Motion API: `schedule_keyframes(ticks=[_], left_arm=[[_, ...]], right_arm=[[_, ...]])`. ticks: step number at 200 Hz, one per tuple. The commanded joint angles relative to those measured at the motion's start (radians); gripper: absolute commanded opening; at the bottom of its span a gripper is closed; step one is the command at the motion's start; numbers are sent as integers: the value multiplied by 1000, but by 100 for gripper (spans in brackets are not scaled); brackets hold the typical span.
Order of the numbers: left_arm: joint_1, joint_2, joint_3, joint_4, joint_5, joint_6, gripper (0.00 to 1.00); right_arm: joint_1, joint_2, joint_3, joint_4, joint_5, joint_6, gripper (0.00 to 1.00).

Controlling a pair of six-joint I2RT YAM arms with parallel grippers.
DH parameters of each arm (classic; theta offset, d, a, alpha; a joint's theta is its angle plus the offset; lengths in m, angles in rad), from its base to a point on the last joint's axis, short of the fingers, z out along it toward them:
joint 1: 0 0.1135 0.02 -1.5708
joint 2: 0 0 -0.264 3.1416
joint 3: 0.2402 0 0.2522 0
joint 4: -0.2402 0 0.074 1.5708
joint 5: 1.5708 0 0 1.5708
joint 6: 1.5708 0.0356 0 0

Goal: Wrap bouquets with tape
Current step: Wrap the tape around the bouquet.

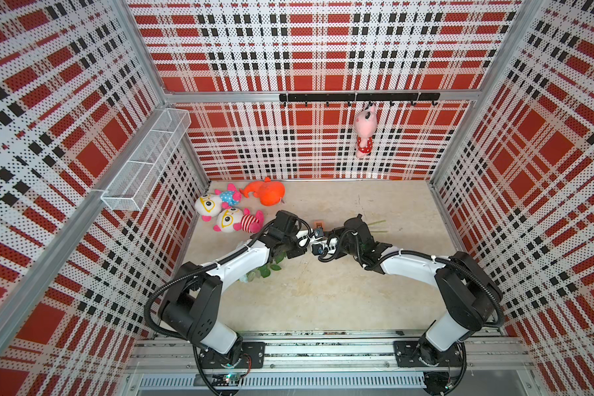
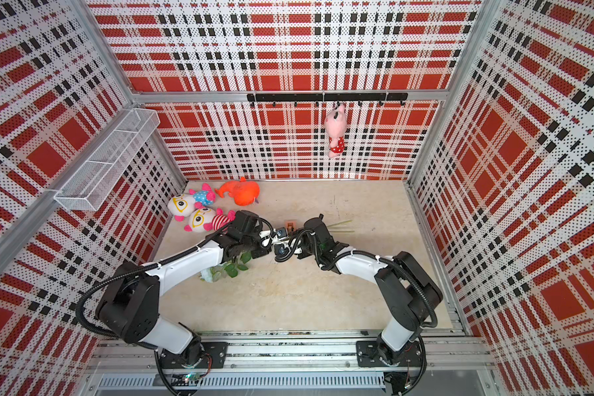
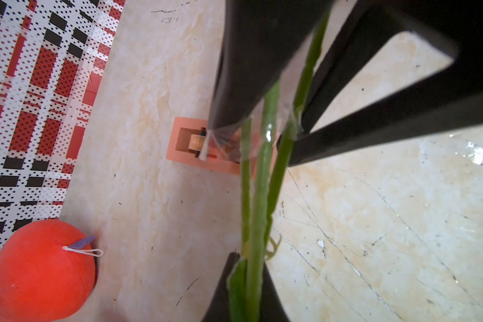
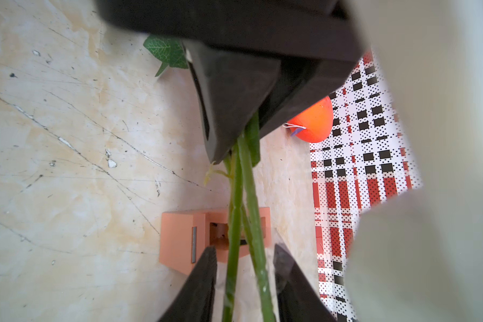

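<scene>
Walls (image 1: 309, 51): red-wht-blk plaid, dotted all over. Table (image 1: 374, 291): beige, marbled, w/ dark scratches. Bouquet (image 3: 258, 195): stems bright green, leaves darker green, bloom pale whitish. Tape dispenser (image 4: 179, 239): orange-tan. Plush toy (image 1: 266, 192) by the back wall: vivid orange. Hanging plush (image 1: 365, 132): pink, red dress w/ wht dots. Basket (image 1: 144, 154): wht mesh. Robot arms (image 1: 244, 259): wht shells, blk joints.

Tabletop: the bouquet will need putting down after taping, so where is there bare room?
Bare: the near tabletop between bouquet and front rail, and the far right under the hanging pink plush. Crowded: plush toys far left; centre around the tape dispenser.
</scene>
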Motion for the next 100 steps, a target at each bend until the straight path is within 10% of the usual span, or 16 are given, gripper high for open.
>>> schedule_keyframes(ticks=[1, 100], left_arm=[[2, 12, 44, -23, 11, 31, 2], [1, 56, 68, -63, 12, 46, 0]], right_arm=[[9, -41, -19, -11, 11, -23, 46], [-22, -188, -102, -66, 5, 9, 74]])
